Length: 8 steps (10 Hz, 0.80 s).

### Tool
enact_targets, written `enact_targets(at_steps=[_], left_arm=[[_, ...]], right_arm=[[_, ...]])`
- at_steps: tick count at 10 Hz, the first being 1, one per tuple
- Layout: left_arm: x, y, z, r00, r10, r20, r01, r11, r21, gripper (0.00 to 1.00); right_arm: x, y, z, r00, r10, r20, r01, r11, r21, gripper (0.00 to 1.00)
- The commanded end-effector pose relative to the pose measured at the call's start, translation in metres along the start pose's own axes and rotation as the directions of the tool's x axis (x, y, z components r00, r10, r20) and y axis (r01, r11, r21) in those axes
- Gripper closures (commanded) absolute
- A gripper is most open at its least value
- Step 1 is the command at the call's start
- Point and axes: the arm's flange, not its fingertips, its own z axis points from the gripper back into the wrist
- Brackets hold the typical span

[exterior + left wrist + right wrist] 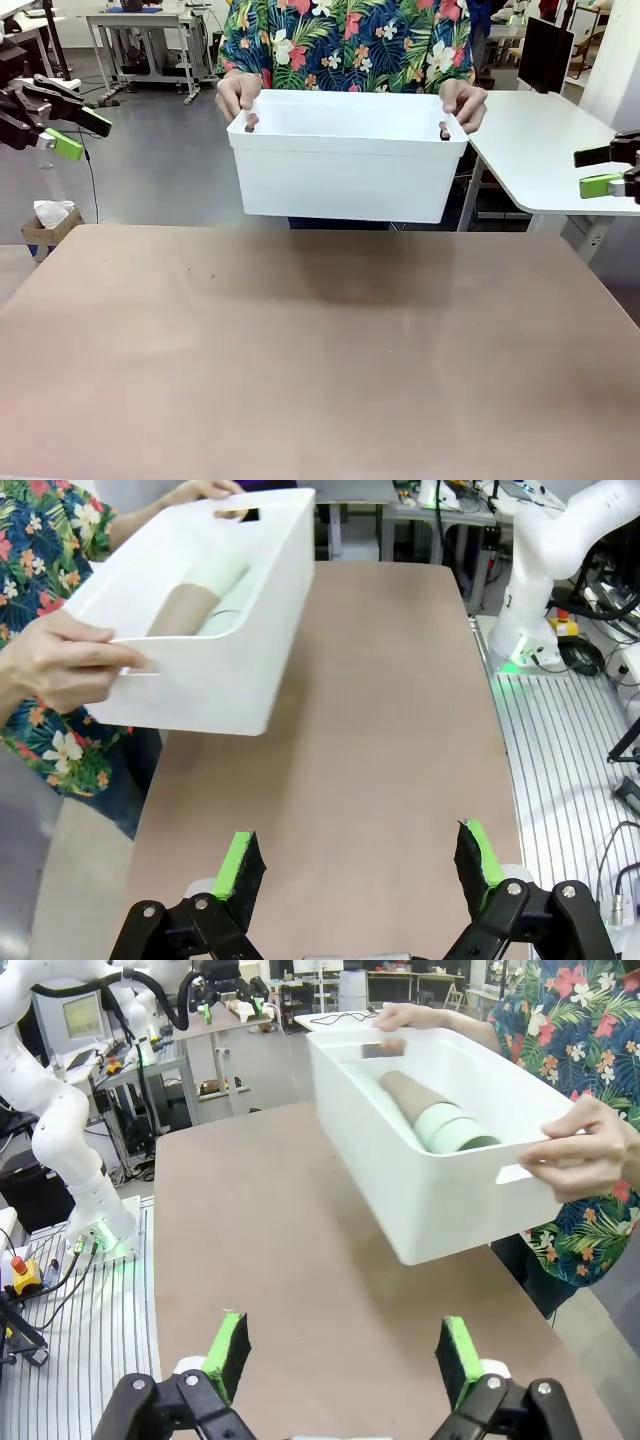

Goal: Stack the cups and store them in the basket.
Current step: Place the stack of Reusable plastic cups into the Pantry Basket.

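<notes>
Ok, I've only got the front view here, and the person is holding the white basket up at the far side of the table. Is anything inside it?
Observer: Yes. The right wrist view looks down into the basket, and a stack of cups lies on its side on the bottom.
Operator: What colours are they?
Observer: A brown cup is at one end, and the green cups are at the other.
Operator: And is either gripper carrying anything?
Observer: No. In the wrist views the left gripper and the right gripper are wide open, with bare table between the pads.
</notes>
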Motion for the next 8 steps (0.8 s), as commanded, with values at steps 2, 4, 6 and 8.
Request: enact_targets(at_steps=[2, 4, 6, 8], left_arm=[[0.0033, -0.0022, 0.0005, 1.0, 0.011, -0.009, -0.011, 1.0, 0.007, 0.0], [0.0033, -0.0022, 0.0005, 1.0, 0.011, -0.009, -0.011, 1.0, 0.007, 0.0], [0.0033, -0.0022, 0.0005, 1.0, 0.011, -0.009, -0.011, 1.0, 0.007, 0.0], [0.0033, -0.0022, 0.0005, 1.0, 0.011, -0.009, -0.011, 1.0, 0.007, 0.0]], right_arm=[[0.0021, -0.0019, -0.0012, 1.0, 0.017, 0.025, -0.017, 1.0, -0.003, 0.0], [0.0021, -0.0019, -0.0012, 1.0, 0.017, 0.025, -0.017, 1.0, -0.003, 0.0], [0.0021, -0.0019, -0.0012, 1.0, 0.017, 0.025, -0.017, 1.0, -0.003, 0.0], [0.0021, -0.0019, -0.0012, 1.0, 0.017, 0.025, -0.017, 1.0, -0.003, 0.0]])
